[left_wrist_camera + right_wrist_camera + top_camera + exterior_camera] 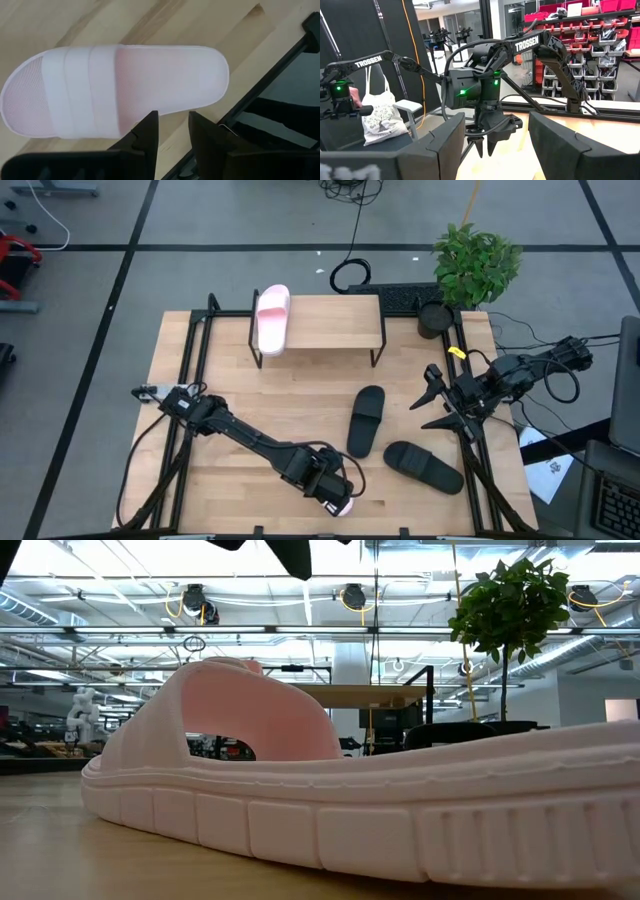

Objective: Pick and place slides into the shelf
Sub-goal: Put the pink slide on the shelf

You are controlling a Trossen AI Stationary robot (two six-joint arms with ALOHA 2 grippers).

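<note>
One pale pink slide [125, 85] lies sole-down on the tabletop near the near edge [342, 507] and fills the low view [300, 790]. My left gripper [173, 132] hovers just above it [333, 485], fingers pointing down with a narrow gap, holding nothing. The other pink slide [272, 318] rests sole-down on the left end of the shelf [330, 320]. Two black slides [366, 420] [422, 465] lie on the table right of centre. My right gripper [428, 398] waits open above the table's right side, beside them.
A potted plant [475, 265] and a black keyboard [405, 295] stand at the far right corner behind the shelf. Black frame rails [190, 370] run along the table's left and right sides. Bare tabletop lies between the shelf and the slides.
</note>
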